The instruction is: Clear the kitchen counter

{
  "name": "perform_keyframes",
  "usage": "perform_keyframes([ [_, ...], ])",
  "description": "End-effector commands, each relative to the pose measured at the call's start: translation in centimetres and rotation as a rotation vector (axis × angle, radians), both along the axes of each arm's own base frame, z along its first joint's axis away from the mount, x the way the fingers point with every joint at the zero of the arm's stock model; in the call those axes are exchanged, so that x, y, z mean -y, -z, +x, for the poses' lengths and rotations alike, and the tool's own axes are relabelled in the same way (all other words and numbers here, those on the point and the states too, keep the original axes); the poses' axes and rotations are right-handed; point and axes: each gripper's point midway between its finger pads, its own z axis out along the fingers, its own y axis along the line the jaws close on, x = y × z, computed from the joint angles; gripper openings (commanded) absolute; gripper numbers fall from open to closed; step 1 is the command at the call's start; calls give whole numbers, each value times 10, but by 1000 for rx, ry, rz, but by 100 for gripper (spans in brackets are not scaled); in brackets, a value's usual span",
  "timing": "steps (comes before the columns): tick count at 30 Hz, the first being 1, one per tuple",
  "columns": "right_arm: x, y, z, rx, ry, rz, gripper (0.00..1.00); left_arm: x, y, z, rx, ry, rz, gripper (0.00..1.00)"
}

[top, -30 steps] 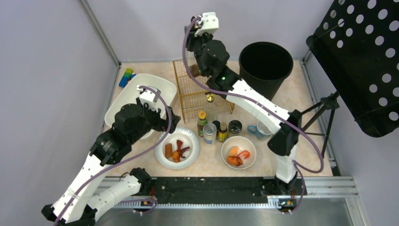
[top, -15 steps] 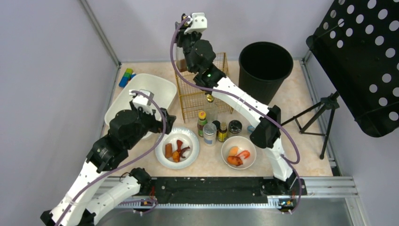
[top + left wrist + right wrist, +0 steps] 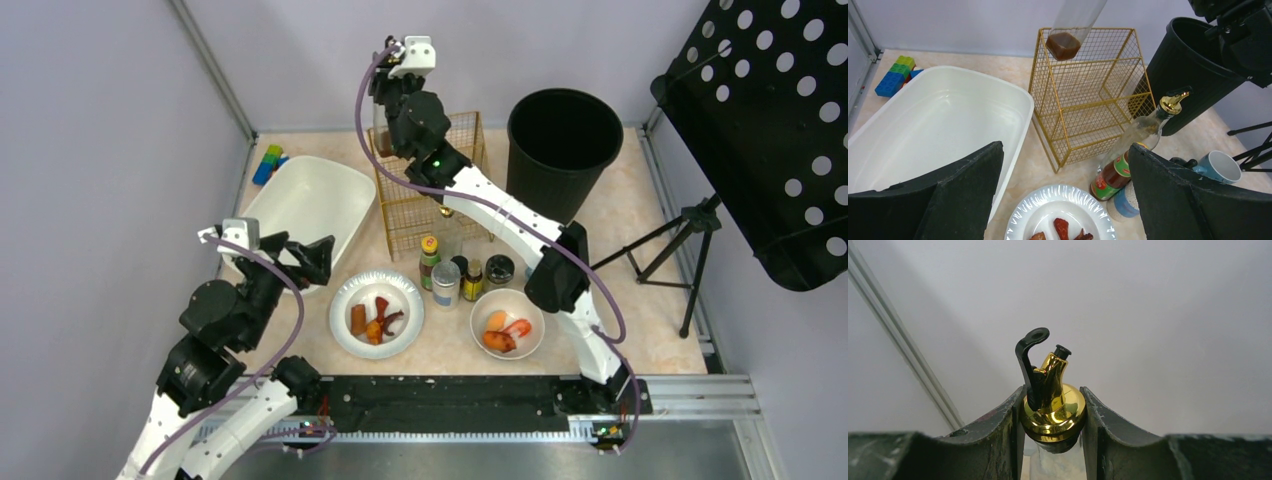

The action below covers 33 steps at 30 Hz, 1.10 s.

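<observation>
I see my surface (image 3: 640, 205) carrying a white tub (image 3: 310, 200), a gold wire rack (image 3: 430, 215) and a black bin (image 3: 600, 168). Nearer the arms sit a plate (image 3: 400, 286), a bowl (image 3: 510, 300) and clustered bottles (image 3: 430, 262). Toy blocks (image 3: 268, 163) lie far left.

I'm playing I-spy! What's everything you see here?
kitchen counter: one, beige, underneath
tub: one, white, left
blocks: few, blue-green, behind tub
rack: one, gold, middle back
bin: one, black, back right
plate: one, white, front, with food
bowl: one, white, beside plate
bottles: about six, mixed, before rack
mug: one, blue, right of bottles
tripod: one, black, far right
panel: one, black, top right
left hand: one, black, open, near tub
right hand: one, black, gripping gold-spouted bottle above rack
</observation>
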Motion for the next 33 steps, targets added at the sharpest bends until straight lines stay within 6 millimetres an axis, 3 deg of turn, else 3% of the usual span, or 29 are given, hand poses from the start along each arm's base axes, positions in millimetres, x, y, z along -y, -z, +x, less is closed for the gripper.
perform_keyframes([
  [1,9,-27,-2,68,8,128,0,-2,-9,6,37,-31,-24,99],
  [9,4,14,14,-9,44,77,0,-1,-7,8,25,-29,-7,98],
  [33,-3,103,40,-168,95,-3,0,0,-4,10,18,-29,0,98],
])
